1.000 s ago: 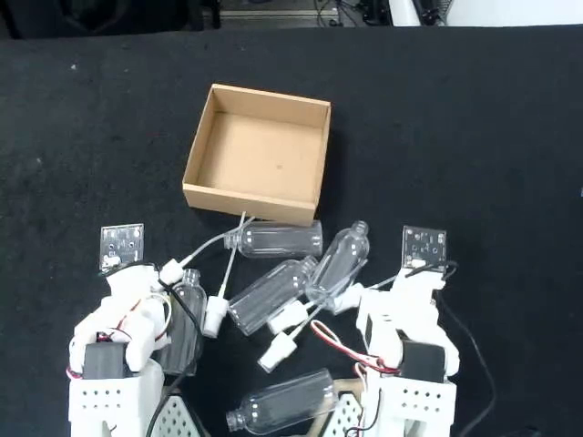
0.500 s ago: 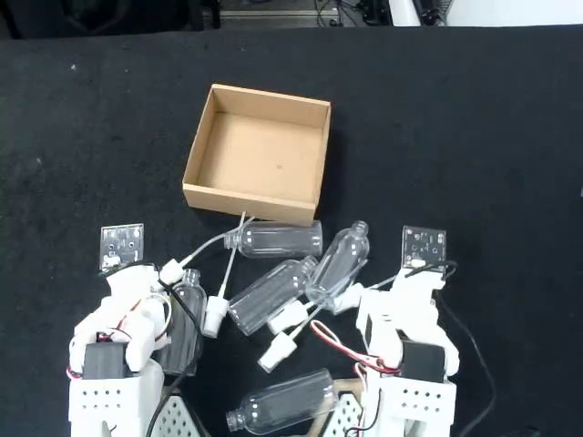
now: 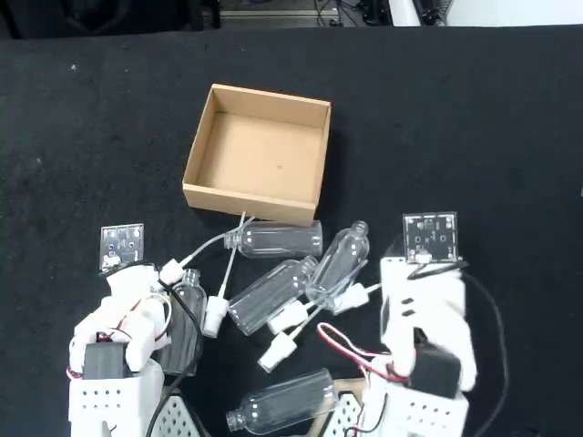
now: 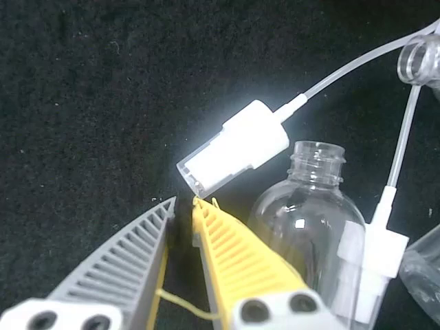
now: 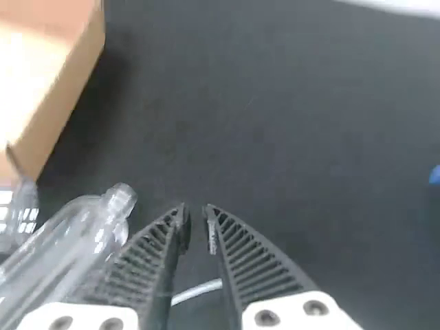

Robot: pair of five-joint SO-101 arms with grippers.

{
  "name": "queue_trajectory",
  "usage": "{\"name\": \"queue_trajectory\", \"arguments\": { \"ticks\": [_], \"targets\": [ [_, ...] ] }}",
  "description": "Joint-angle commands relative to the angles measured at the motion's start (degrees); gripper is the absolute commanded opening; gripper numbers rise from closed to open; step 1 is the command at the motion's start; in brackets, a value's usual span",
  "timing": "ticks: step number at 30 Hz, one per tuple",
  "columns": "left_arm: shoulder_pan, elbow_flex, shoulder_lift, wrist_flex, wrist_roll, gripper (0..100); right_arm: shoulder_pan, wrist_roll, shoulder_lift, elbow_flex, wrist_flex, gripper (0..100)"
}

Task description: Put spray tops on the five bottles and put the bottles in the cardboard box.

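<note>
Bottles [image 3: 273,296] and spray tops [image 3: 280,350] lie jumbled beside cardboard box [image 3: 250,202]; left pincer [image 4: 184,203], right pincer [image 5: 195,210] pressed together.

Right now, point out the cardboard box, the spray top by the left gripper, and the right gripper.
cardboard box [image 3: 250,203]: high view, front wall.
spray top [image 4: 237,148]: left wrist view, white head.
right gripper [image 5: 195,209]: right wrist view, between its tips.

Fixed overhead view of the whole table [image 3: 474,109]; wrist views close (shared bottles [image 3: 273,296])
</note>
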Motion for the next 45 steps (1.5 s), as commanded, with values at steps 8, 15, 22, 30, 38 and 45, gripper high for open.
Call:
{"name": "queue_trajectory", "arguments": {
  "ticks": [8,15,22,30,38,45],
  "targets": [
    [-3.5,-5.1,-1.0,-0.9,-11.9,3,1.1,2.0,-5.4,-16.2,10.7,18.5],
    [-9.6,-20.4,-0.6,-0.8,-26.1,4,1.1,2.0,-5.3,-18.6,10.9,19.4],
    [-10.5,-27.9,2.1,4.4,-26.1,27,-1.7,1.6,-1.1,-26.2,11.3,19.4],
    [-5.8,-38.3,29.1,9.3,-26.1,25,-8.5,1.5,16.7,-25.4,9.4,19.4],
    [7.1,-47.3,55.4,14.8,-24.8,25,-8.4,1.5,18.8,-10.7,1.3,19.4],
    [10.9,-44.4,64.4,9.4,-17.6,25,-8.4,1.5,17.4,-1.2,-3.5,19.4]
  ]
}}
